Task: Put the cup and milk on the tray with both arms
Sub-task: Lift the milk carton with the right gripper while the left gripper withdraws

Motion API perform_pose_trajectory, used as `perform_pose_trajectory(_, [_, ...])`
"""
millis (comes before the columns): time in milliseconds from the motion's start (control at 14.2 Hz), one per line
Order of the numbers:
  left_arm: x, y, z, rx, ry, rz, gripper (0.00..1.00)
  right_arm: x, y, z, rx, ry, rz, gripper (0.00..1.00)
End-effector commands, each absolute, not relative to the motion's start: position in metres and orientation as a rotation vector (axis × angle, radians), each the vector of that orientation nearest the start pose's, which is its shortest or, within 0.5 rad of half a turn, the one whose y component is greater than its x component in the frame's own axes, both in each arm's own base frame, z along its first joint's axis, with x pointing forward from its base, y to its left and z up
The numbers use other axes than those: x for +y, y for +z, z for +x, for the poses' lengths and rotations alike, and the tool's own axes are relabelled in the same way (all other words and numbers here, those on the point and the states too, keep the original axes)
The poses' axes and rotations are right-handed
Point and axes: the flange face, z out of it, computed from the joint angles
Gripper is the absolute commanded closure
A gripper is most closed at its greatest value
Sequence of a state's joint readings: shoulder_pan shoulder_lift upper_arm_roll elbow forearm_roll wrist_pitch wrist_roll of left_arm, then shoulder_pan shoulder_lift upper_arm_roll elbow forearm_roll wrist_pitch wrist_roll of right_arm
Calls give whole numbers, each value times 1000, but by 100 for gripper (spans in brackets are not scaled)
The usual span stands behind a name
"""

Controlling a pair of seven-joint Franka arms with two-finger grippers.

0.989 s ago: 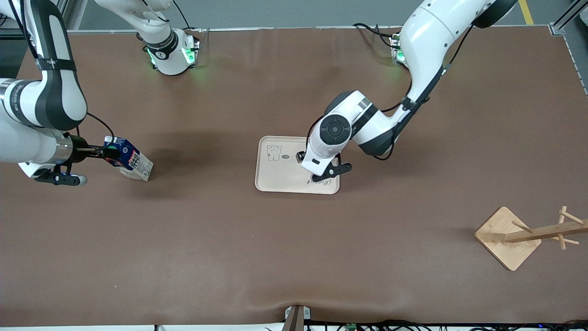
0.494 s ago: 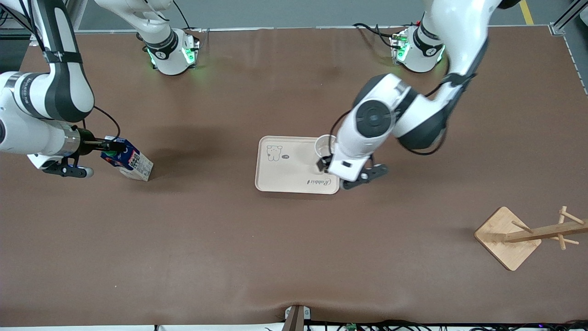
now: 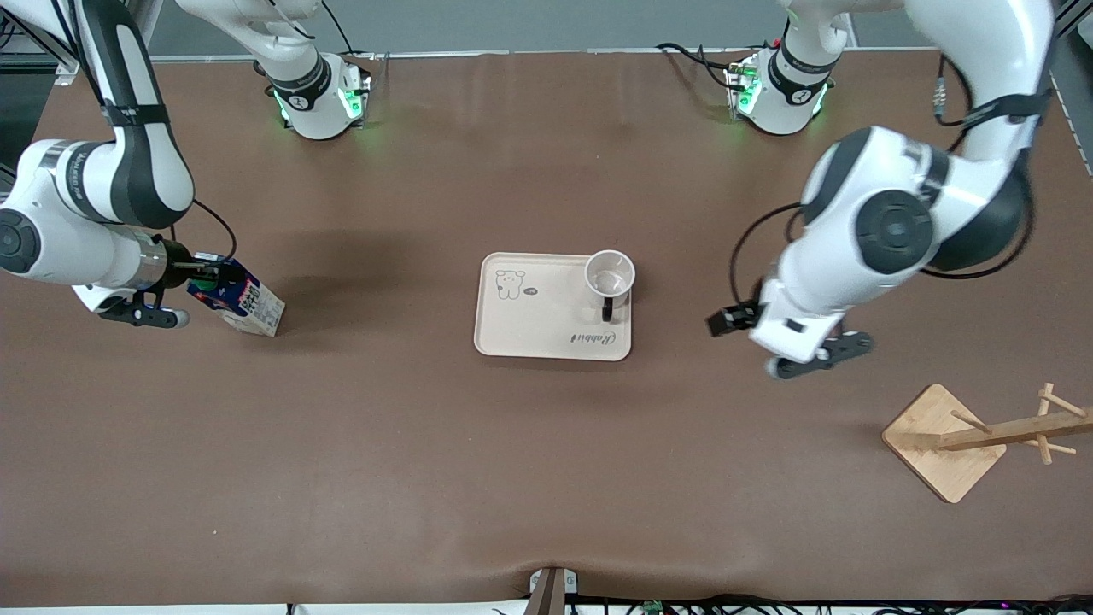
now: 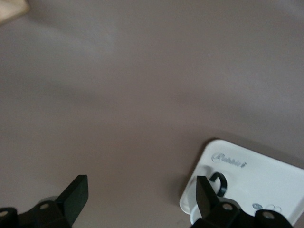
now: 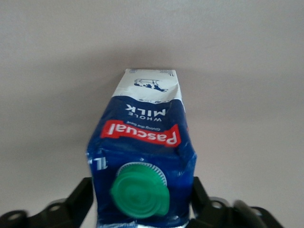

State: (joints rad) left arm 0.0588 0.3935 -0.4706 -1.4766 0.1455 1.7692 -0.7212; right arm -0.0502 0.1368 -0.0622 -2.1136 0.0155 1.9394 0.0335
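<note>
The white cup stands upright on the cream tray, at the tray's corner toward the left arm's end, its black handle pointing at the front camera. My left gripper is open and empty over bare table between the tray and the wooden rack. In the left wrist view this gripper shows the tray and the cup's handle. My right gripper is starting to close around the top of the blue milk carton, which stands upright on the table. In the right wrist view the gripper flanks the milk at its green cap.
A wooden rack with a square base stands at the left arm's end, nearer the front camera, its pegged post pointing up. A corner of it shows in the left wrist view.
My left gripper has let go of the cup on the tray and swung away toward the left arm's end. My right gripper stays at the milk's top with only a slight shift.
</note>
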Motion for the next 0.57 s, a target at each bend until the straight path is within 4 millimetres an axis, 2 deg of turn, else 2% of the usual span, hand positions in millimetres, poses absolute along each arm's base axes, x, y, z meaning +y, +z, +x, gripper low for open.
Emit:
perform_pose_trajectory(0, [-193,500,616,-370,-19,-3000,0,-57,337,518,267,452,-3088,92])
perform_pose_trajectory(141, [-186,523,609,-304,-78,-2954,0,-62,356,530,279,430,-3089,95])
perform_pose_trajectory(212, [-177,534,607,-288,-84,-2950,0,-62,372,537,279,444,-3085,98])
perform_pose_trajectory(353, [-155,557,609,-222,-63,-2960,0,-57,393,546,268,511,-3066,100])
perform_pose_trajectory(494, [-146,573,606,-180,-23,-2952,0,-46,412,551,238,526,-3069,100])
